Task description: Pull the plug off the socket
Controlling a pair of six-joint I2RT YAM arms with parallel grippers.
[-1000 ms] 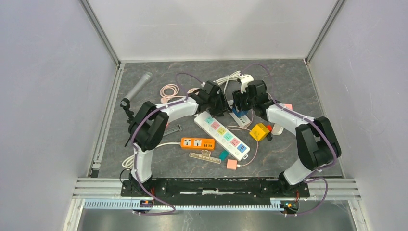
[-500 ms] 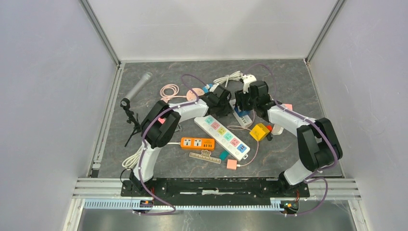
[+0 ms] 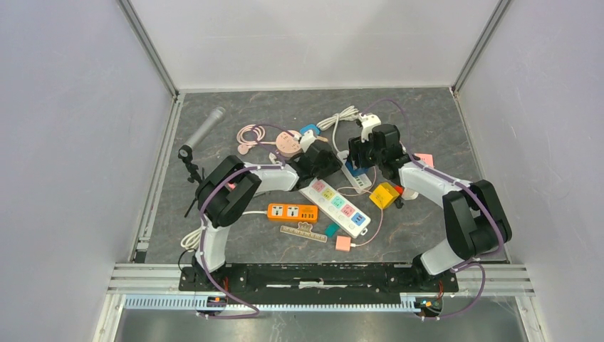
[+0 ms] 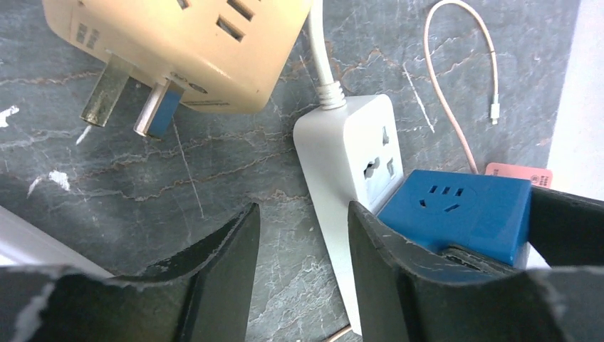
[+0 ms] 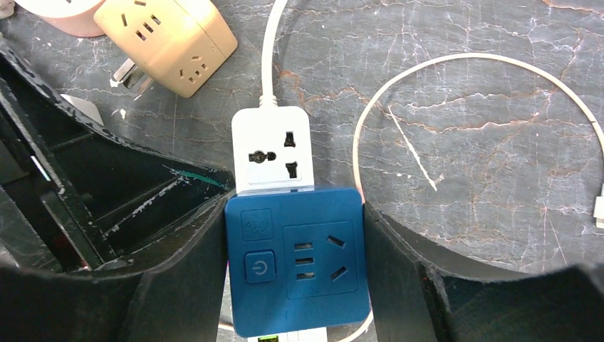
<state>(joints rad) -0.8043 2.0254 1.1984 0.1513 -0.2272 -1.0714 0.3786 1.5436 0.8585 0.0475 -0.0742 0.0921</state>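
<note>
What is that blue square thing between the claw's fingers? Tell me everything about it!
The blue plug is a smooth, square plastic block with rounded corners. Its top has a power button and socket holes. It sits flat on the white power strip. The right claw grips both its sides with black fingers.

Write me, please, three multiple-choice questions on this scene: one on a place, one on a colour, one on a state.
1. Where is the blue plug? A on the orange strip; B on the white power strip; C on the microphone.
2. The loose cube adapter's colour? A green; B black; C beige.
3. The left claw is: A open, empty; B shut on a cable; C shut on the plug.
Answers: 1 B, it is plugged into that strip; 2 C, beige faces show; 3 A, nothing lies between its fingers.
</note>
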